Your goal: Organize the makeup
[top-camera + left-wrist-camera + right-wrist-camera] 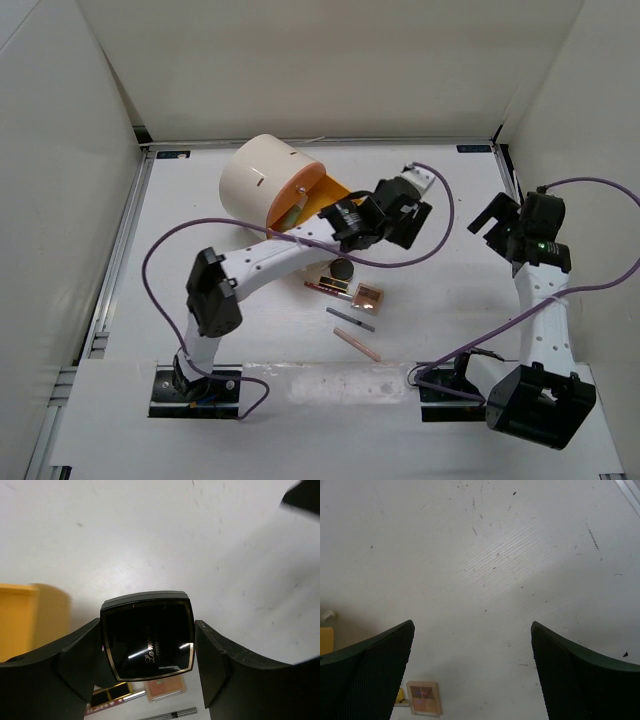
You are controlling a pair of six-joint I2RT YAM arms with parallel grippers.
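Black compact (146, 642), maybe "La…", clamped in left end effector (147, 627), right end effector (472, 627) agape

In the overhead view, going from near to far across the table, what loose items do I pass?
First the pink pencil → grey pencil → square rose-gold compact → black round compact → cream cylinder. The slim palette overlaps both compacts, so it is skipped. Not loose: the black square compact in the left fingers.

Palette (369, 297) just behind pencils (350, 319)
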